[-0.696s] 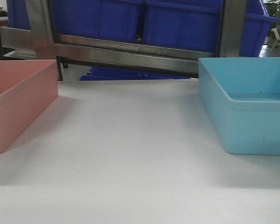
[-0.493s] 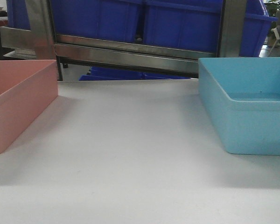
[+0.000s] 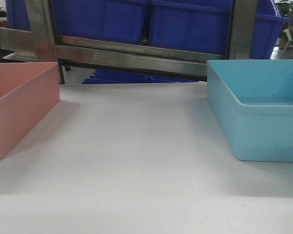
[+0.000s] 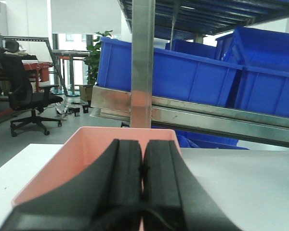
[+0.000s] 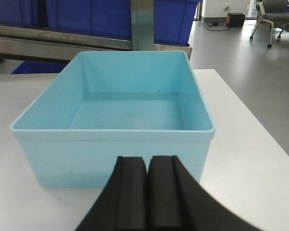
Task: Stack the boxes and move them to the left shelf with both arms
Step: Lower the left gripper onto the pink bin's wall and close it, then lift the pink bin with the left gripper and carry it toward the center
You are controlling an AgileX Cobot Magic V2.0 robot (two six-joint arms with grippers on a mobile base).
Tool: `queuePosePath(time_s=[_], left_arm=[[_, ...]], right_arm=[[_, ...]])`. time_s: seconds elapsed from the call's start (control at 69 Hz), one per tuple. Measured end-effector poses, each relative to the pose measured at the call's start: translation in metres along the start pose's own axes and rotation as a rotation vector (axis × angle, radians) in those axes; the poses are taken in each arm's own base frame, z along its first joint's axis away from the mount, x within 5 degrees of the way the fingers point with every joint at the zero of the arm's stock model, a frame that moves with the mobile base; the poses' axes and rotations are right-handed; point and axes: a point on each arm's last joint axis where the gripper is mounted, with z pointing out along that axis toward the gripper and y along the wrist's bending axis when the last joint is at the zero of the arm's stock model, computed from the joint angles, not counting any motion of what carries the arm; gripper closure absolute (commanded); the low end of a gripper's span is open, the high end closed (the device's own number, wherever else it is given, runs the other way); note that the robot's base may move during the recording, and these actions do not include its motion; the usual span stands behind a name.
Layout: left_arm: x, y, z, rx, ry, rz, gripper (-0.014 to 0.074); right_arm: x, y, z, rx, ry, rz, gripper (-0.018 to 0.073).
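Bench (image 3: 136, 146) white, steel rack (image 3: 132, 56) holding dark blue bins (image 3: 185, 24) behind. Pink box (image 3: 14, 107) at bench left, light blue box (image 3: 259, 112) right, well apart. Left pincer (image 4: 142, 149) pressed closed, empty, facing pink box; right pincer (image 5: 148, 166) likewise, before light blue box.

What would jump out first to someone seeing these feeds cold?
The salmon pink box at the left of the white tabletop and the light blue box at its right, set well apart. Behind them, dark blue bins fill the steel rack. Each wrist view shows a shut black claw facing its box: left claw at pink, right claw at blue.
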Motion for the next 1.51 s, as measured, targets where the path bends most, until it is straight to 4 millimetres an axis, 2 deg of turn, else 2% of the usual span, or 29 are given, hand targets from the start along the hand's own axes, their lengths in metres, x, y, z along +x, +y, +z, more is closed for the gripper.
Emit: queuePosePath(time_s=[0.043,0.116,0.188,0.29,0.362,0.536,0.58,0.638,0.754,0.812,0.942,1.014,1.101,1.246,1.333,1.507], left_arm=[[-0.012,-0.001,0.003,0.009,0.024,0.014,0.0580],[-0.044,-0.003,0.014,0.021,0.040,0.049,0.0519],[-0.065,-0.004,0.028,0.028,0.082,0.065,0.0400],[-0.088,-0.005,0.062,0.043,0.214,0.074,0.0213],[-0.097,-0.007,0.087,0.054,0.312,0.076,0.0145],[-0.105,-0.008,0.153,0.080,0.610,0.077,0.0125],[-0.107,-0.004,0.177,0.066,0.717,0.071,0.0125],[-0.109,0.005,0.198,0.039,0.807,0.061,0.0125],[-0.111,0.038,0.249,-0.020,0.962,0.055,0.0125],[-0.107,0.053,0.269,-0.033,1.012,0.061,0.0125],[-0.084,0.090,0.314,-0.058,1.110,0.060,0.0125],[-0.062,0.106,0.338,-0.058,1.165,0.053,0.0126],[-0.032,0.118,0.358,-0.050,1.214,0.047,0.0126],[0.022,0.136,0.380,-0.039,1.300,0.096,0.0126],[0.047,0.147,0.386,-0.042,1.336,0.091,0.0126],[0.081,0.162,0.389,-0.058,1.352,0.045,0.0136]], right_arm=[[0.000,0.000,0.000,0.000,0.000,0.000,0.0510],[0.000,0.000,0.000,0.000,0.000,0.000,0.0510],[0.000,0.000,0.000,0.000,0.000,0.000,0.0510],[0.000,0.000,0.000,0.000,0.000,0.000,0.0510],[0.000,0.000,0.000,0.000,0.000,0.000,0.0510],[0.000,0.000,0.000,0.000,0.000,0.000,0.0510],[0.000,0.000,0.000,0.000,0.000,0.000,0.0510],[0.000,0.000,0.000,0.000,0.000,0.000,0.0510],[0.000,0.000,0.000,0.000,0.000,0.000,0.0510],[0.000,0.000,0.000,0.000,0.000,0.000,0.0510],[0.000,0.000,0.000,0.000,0.000,0.000,0.0510],[0.000,0.000,0.000,0.000,0.000,0.000,0.0510],[0.000,0.000,0.000,0.000,0.000,0.000,0.0510],[0.000,0.000,0.000,0.000,0.000,0.000,0.0510],[0.000,0.000,0.000,0.000,0.000,0.000,0.0510],[0.000,0.000,0.000,0.000,0.000,0.000,0.0510]])
